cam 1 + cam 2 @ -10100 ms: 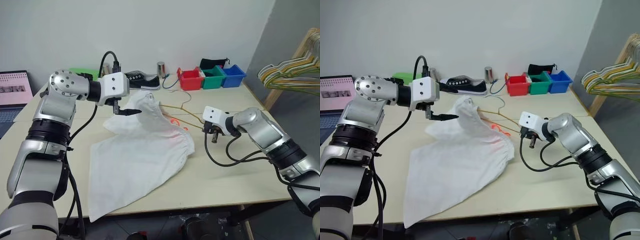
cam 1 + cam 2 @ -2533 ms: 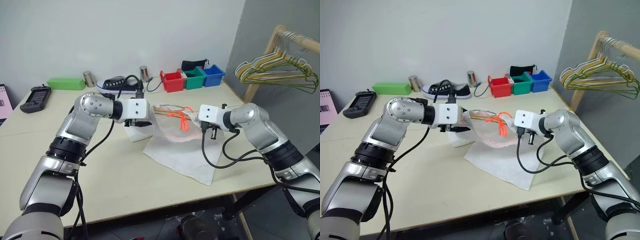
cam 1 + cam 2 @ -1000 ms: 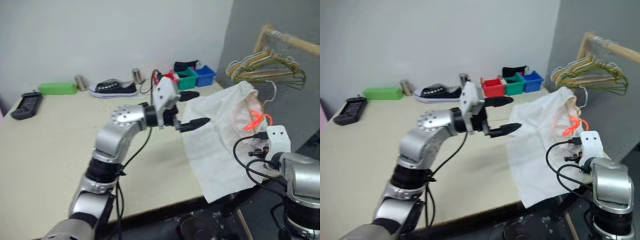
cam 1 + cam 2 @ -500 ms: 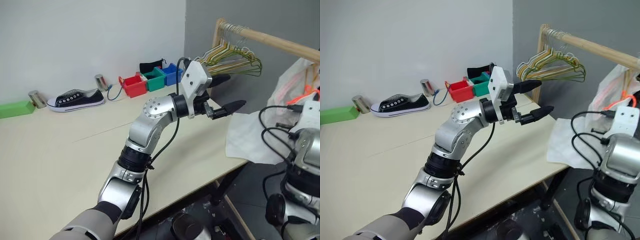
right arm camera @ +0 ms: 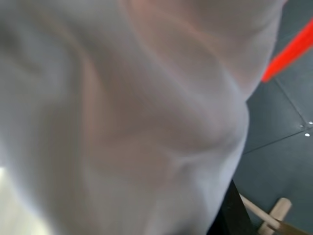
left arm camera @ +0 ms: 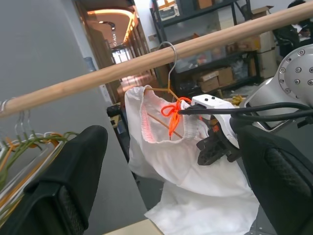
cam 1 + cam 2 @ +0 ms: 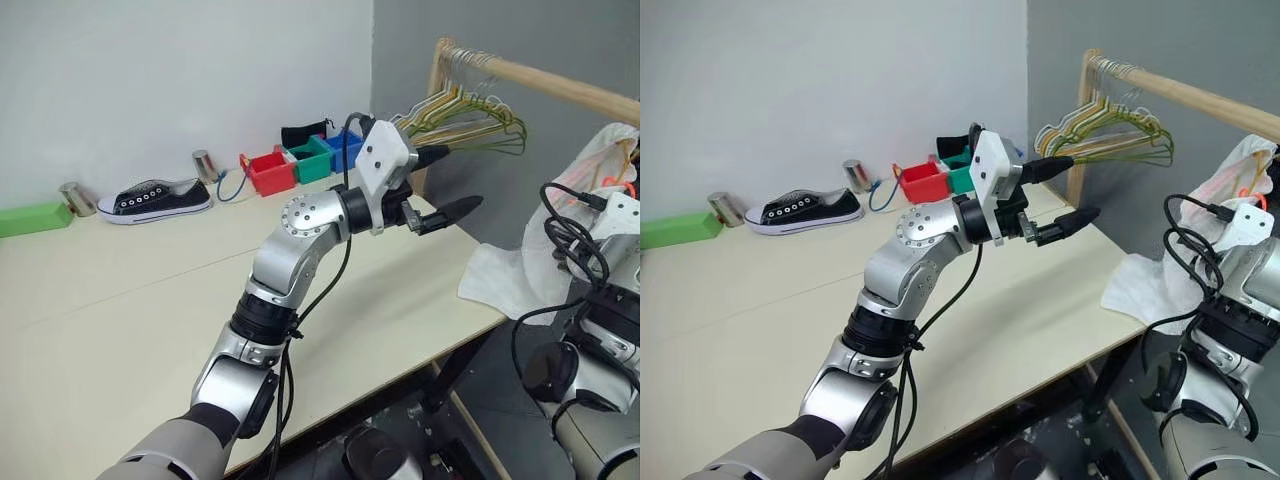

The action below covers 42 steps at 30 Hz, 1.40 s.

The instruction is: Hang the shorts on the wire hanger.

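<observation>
The white shorts (image 6: 186, 171) hang on the yellow-orange wire hanger (image 6: 168, 68), off the table's right end. The hanger's silvery hook curves up at the wooden rail (image 6: 98, 78). An orange drawstring (image 6: 171, 112) dangles at the gathered waistband. My right gripper (image 6: 211, 147) is shut at the waistband's edge, where the hanger's arm runs down to it. White fabric (image 5: 122, 122) lies right in front of it in the right wrist view. My left gripper (image 7: 443, 183) is open and holds nothing; it hovers over the table's right end and points at the shorts (image 7: 510, 275).
A bunch of pale green, yellow and white hangers (image 7: 465, 120) hangs on the rail (image 7: 540, 78) at its near-wall end. On the table (image 7: 150, 290) at the back stand red, green and blue bins (image 7: 265, 172), a black shoe (image 7: 155, 197) and a green box (image 7: 30, 217).
The whole view has swung to the right. My right gripper has carried the shorts and hanger up and to the right, to the rail. The left gripper stays open.
</observation>
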### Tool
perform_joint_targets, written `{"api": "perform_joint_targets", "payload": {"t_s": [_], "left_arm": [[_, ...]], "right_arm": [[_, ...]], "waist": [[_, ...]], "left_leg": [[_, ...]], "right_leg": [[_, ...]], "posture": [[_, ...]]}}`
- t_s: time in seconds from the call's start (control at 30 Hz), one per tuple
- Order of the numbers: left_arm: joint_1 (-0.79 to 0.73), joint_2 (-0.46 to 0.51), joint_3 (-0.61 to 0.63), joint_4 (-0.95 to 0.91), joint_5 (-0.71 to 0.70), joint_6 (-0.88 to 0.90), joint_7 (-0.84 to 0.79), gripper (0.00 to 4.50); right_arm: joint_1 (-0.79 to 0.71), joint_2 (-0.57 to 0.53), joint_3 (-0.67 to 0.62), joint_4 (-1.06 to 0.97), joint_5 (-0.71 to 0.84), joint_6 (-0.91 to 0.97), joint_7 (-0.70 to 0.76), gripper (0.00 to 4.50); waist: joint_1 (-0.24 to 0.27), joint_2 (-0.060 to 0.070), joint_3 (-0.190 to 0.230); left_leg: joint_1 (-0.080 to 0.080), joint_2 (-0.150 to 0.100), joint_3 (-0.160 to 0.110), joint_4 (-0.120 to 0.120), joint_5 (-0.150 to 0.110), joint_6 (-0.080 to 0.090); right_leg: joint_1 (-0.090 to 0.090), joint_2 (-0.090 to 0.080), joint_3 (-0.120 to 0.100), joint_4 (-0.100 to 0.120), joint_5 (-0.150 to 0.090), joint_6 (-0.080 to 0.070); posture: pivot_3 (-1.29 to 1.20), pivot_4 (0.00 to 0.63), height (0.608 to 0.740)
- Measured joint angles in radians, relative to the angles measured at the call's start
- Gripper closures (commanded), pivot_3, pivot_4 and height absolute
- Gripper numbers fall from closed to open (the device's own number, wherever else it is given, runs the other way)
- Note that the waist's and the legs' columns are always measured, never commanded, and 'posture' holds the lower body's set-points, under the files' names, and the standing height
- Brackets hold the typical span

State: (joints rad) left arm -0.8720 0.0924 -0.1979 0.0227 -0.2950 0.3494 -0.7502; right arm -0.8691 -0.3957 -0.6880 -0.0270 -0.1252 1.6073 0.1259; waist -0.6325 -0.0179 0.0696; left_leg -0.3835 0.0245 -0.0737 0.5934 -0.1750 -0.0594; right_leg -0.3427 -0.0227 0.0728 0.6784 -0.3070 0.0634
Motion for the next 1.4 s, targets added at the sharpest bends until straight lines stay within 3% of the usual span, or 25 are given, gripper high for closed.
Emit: {"api": "perform_joint_targets", "payload": {"t_s": [0.03, 0.13, 0.43, 0.7, 1.07, 1.27, 1.4], "left_arm": [[0.001, 0.001, 0.000, -0.004, 0.000, 0.000, 0.001, 0.00], [0.002, 0.001, 0.000, -0.009, 0.001, 0.001, 0.010, 0.00], [0.005, 0.002, 0.000, -0.014, 0.001, 0.015, 0.019, 0.00], [0.005, 0.011, 0.000, -0.013, 0.000, 0.014, 0.015, 0.00], [0.033, 0.034, 0.001, -0.014, -0.011, 0.016, -0.008, 0.00], [0.081, 0.096, 0.024, -0.051, -0.016, 0.045, -0.002, 0.00], [0.143, 0.179, 0.081, -0.089, -0.012, 0.104, 0.038, 0.00]], "right_arm": [[-0.001, -0.001, 0.000, 0.003, 0.001, 0.000, 0.000, 4.08], [-0.001, -0.018, 0.004, 0.012, 0.011, 0.000, -0.006, 3.67], [0.006, -0.051, 0.069, -0.005, 0.028, -0.001, -0.029, 1.78], [0.078, -0.098, 0.200, -0.210, 0.027, 0.000, -0.049, 0.04], [0.177, -0.055, 0.343, -0.548, 0.027, 0.000, -0.040, 0.02], [0.177, -0.032, 0.391, -0.610, 0.025, 0.000, -0.040, 0.02], [0.048, -0.104, 0.523, -0.591, 0.033, 0.000, -0.033, 0.02]], "waist": [[0.001, 0.000, 0.000], [0.004, 0.000, 0.000], [0.003, -0.001, 0.001], [0.003, -0.001, 0.001], [-0.007, -0.004, 0.004], [-0.006, -0.003, 0.006], [0.000, 0.001, 0.012]], "left_leg": [[0.000, 0.000, 0.000, 0.000, 0.000, 0.000], [0.000, 0.000, 0.000, 0.000, 0.000, 0.000], [0.000, 0.000, 0.000, -0.001, 0.000, 0.000], [0.000, 0.000, 0.000, -0.002, -0.001, -0.001], [-0.001, 0.001, 0.000, -0.002, -0.002, -0.004], [-0.003, 0.002, 0.000, -0.005, -0.003, -0.004], [-0.004, 0.001, 0.000, -0.005, -0.003, -0.004]], "right_leg": [[0.000, 0.000, 0.000, -0.001, 0.000, 0.000], [0.001, 0.000, 0.000, -0.002, 0.000, 0.000], [0.001, 0.000, 0.000, -0.003, -0.003, -0.005], [0.000, 0.000, 0.000, -0.004, -0.004, -0.006], [0.000, 0.000, 0.000, -0.009, -0.004, -0.006], [0.000, 0.000, 0.000, -0.014, -0.002, -0.004], [-0.001, 0.000, 0.000, -0.014, 0.000, 0.000]], "posture": [[-0.47, 0.013, 0.740], [-0.47, 0.016, 0.740], [-0.48, 0.015, 0.740], [-0.51, 0.015, 0.740], [-0.53, 0.046, 0.740], [-0.48, 0.045, 0.740], [-0.42, 0.035, 0.740]]}}
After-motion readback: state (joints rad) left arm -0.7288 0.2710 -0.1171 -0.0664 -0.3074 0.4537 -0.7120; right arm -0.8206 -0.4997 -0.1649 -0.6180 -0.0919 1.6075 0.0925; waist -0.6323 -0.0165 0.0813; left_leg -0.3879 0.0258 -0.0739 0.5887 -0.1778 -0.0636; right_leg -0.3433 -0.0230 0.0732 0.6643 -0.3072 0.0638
